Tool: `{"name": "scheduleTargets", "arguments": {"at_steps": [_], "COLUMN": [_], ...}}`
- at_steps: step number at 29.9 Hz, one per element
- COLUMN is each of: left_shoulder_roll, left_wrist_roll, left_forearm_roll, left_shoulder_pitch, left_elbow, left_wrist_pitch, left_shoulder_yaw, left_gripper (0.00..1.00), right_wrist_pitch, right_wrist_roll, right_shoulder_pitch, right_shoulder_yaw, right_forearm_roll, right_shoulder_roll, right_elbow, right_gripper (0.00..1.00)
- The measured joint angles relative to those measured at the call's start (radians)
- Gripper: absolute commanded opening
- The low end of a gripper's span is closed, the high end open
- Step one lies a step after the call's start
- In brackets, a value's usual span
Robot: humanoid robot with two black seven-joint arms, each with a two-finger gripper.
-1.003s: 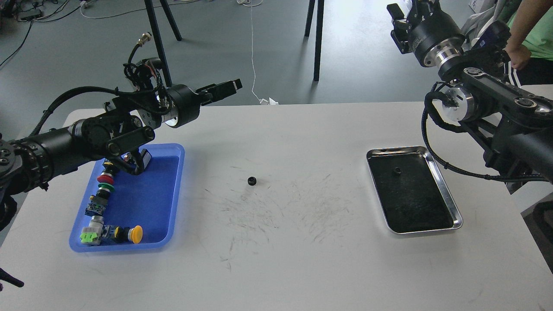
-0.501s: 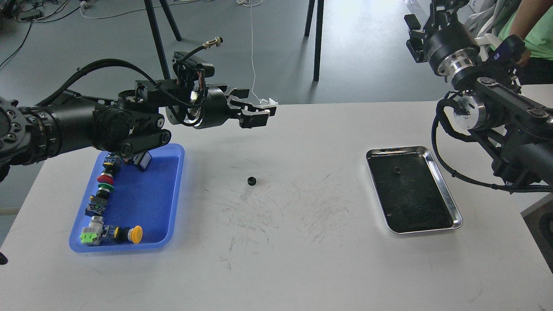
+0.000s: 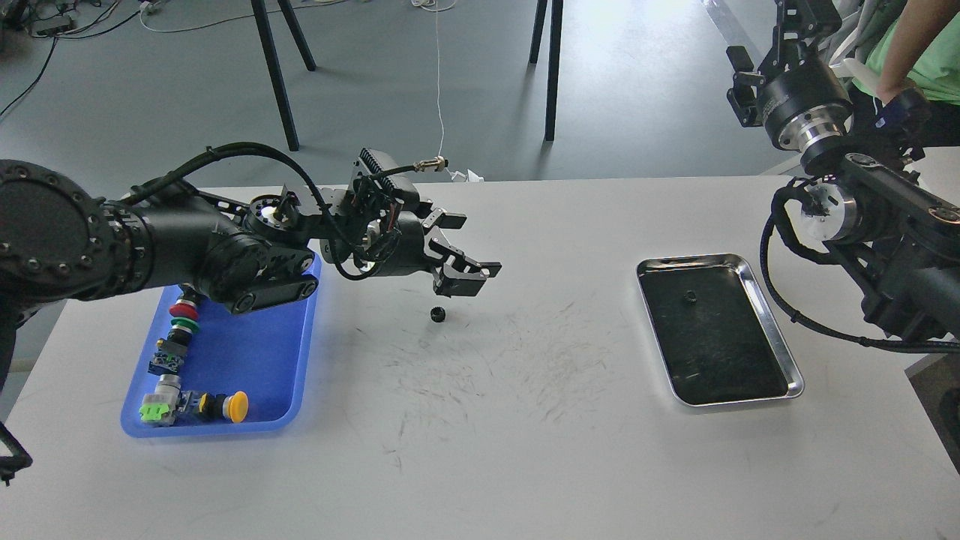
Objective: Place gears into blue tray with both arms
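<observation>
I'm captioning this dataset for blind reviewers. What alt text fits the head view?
The left arm's open tool hangs just above a tiny black gear on a scuffed white table. To the left a blue tray holds colourful push-button switches; to the right a metal tray holds a second gear, and the right arm is raised.

No text, label, brand, number or sign can be read anywhere in this view. The push-button switches (image 3: 180,352) lying in the blue tray (image 3: 300,360) carry small coloured faces (too small and blurred to make out any marking), and the black housing of the right arm (image 3: 795,97), up beyond the metal tray (image 3: 780,352), may bear faint print that cannot be made out.
</observation>
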Motion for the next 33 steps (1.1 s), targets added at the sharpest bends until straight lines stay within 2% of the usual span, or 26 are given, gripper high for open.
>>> {"name": "scheduleTargets", "arguments": {"at_steps": [4,15,33], "left_shoulder_roll": [-0.003,0.031,0.032], "left_wrist_roll": [0.000,0.000,0.000], "left_forearm_roll": [0.008,0.008,0.008], "left_shoulder_pitch": [0.041,0.086,0.173], "left_elbow": [0.002,0.008,0.065], "left_wrist_pitch": [0.009,0.116,0.137], "left_shoulder_yaw": [0.006,0.080,0.086], "left_gripper": [0.96,0.95,0.95], "right_wrist_pitch": [0.000,0.003,-0.001], "right_wrist_roll": [0.000,0.003,0.008], "right_shoulder_pitch": [-0.008,-0.018,-0.095], "right_shoulder_yaw": [0.000,-0.002,0.043], "right_forearm_roll": [0.000,0.000,0.000], "right_shoulder_roll": [-0.003,-0.004,-0.005], "right_elbow": [0.000,-0.001,-0.010], "right_gripper": [0.94,0.94,0.94]}}
